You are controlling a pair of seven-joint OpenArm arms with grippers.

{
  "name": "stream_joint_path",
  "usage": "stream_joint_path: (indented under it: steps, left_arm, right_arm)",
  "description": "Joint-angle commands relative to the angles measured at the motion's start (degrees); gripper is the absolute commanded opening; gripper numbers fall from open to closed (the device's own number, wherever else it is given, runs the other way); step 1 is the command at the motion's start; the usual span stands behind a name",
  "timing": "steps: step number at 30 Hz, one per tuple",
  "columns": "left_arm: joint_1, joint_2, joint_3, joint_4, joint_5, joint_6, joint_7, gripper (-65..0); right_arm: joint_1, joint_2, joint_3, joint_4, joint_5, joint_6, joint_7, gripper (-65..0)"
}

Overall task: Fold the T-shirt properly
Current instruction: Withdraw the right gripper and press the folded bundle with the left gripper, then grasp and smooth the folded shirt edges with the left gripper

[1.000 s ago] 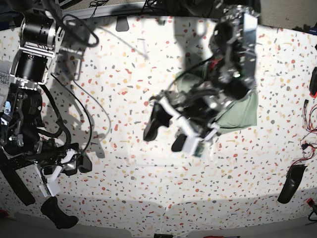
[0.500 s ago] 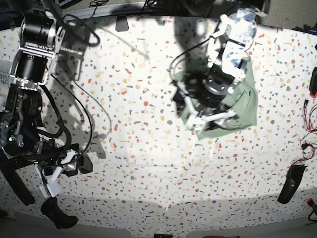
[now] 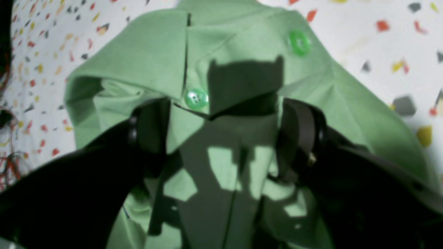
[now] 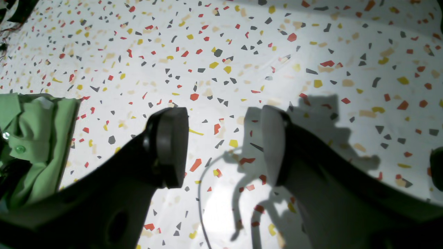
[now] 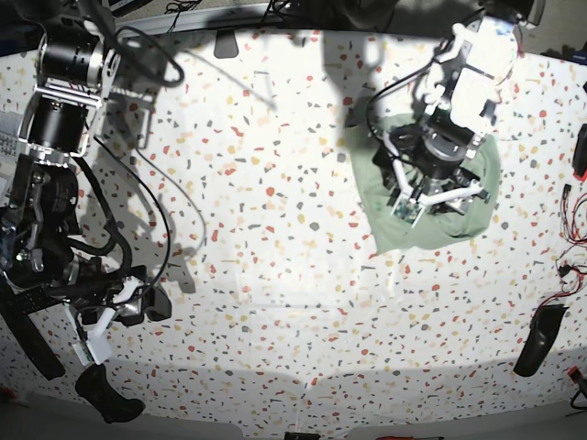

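Note:
The T-shirt (image 5: 431, 225) lies as a folded pale green bundle on the speckled table at the right of the base view. My left gripper (image 5: 429, 197) hangs right over it, open. In the left wrist view the T-shirt (image 3: 242, 79) fills the frame, collar and two green buttons (image 3: 196, 98) showing, and the left gripper (image 3: 225, 138) has its dark fingers (image 3: 301, 138) spread above the cloth. My right gripper (image 5: 99, 367) is far off at the lower left. The right gripper (image 4: 221, 145) stands open over bare table; the T-shirt (image 4: 34, 138) shows at the left edge.
Red wires (image 5: 573, 266) and a black object (image 5: 541, 339) lie along the right edge of the table (image 5: 275, 302). A dark cable (image 5: 188, 215) loops over the left part. Another dark item (image 5: 581, 151) sits at the far right.
My left arm has swung from the table's middle to the right, and now hovers over the shirt. The shirt lies more uncovered. The right arm has stayed put.

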Motion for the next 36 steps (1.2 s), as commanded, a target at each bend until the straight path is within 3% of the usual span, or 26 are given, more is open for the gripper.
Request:
stream_joint_path:
  steps: [1, 6, 12, 18, 23, 28, 32, 36]
  left_arm:
    - [-0.6, -0.7, -0.2, 2.6, 0.8, 0.4, -0.8, -22.3]
    - [-0.5, -3.0, -0.2, 10.7, 0.7, 0.9, 0.3, -22.3]
    - [1.7, -7.9, -0.2, 8.9, 1.0, 10.3, 1.3, -22.3]
    - [7.6, -10.8, -0.2, 6.9, 5.8, 14.8, 3.5, -22.3]
    - [9.1, -9.6, -0.2, 8.2, 5.8, 15.0, 3.5, -22.3]
    - [9.1, -9.1, -0.2, 16.3, 5.9, 15.0, 3.3, -22.3]
    - [9.1, -9.1, -0.2, 23.8, 4.6, 15.0, -0.4, -22.3]
    - [7.9, -9.0, -0.2, 24.2, 4.6, 15.5, -7.3, -22.3]
  right_arm:
    - [1.7, 0.8, 0.3, 0.9, 1.0, 0.3, 1.6, -32.5]
    - [1.7, 0.8, 0.3, 0.9, 1.0, 0.3, 1.6, -32.6]
    - [1.6, 0.8, 0.3, 0.9, 1.0, 0.3, 1.5, -32.5]
    - [1.6, 0.8, 0.3, 0.9, 1.0, 0.3, 1.6, -32.5]
    - [1.6, 0.7, 0.3, 0.9, 1.0, 0.3, 1.8, -32.5]
    - [1.6, 0.6, 0.3, 0.9, 1.0, 0.3, 1.8, -32.5]
    - [1.6, 0.6, 0.3, 0.9, 1.0, 0.3, 1.8, -32.5]
    - [1.6, 0.6, 0.3, 0.9, 1.0, 0.3, 1.6, -32.5]
